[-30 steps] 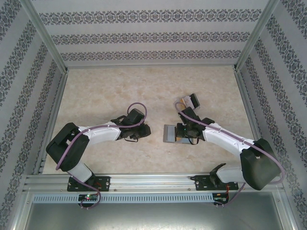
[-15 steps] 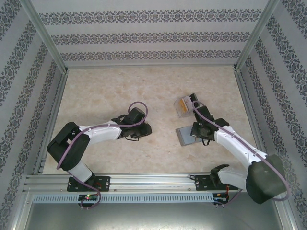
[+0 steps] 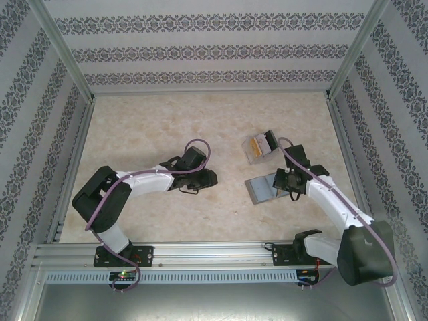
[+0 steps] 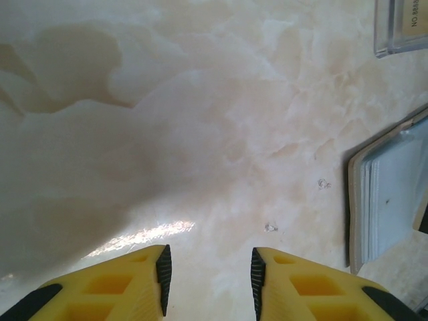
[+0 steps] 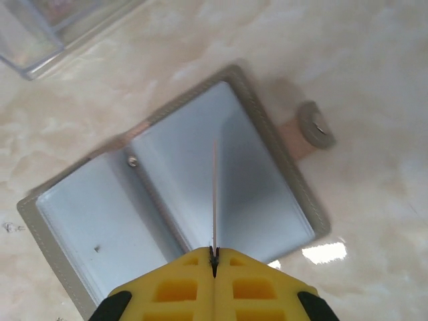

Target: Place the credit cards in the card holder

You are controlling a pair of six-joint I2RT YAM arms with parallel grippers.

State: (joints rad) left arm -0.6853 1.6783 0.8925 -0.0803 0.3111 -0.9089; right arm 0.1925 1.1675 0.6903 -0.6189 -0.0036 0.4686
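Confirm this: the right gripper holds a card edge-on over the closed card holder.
Wrong on one point: the card holder lies open, both inner panels showing in the right wrist view. The right gripper does hold a card edge-on over it.

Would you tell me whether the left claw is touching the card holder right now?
Apart. The left wrist view shows bare table between the left claw and the card holder; the top external view shows the same gap.

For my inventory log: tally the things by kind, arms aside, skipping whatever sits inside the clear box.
Card holder: 1
Clear box: 1
Card, edge-on in the right claw: 1
Total: 3
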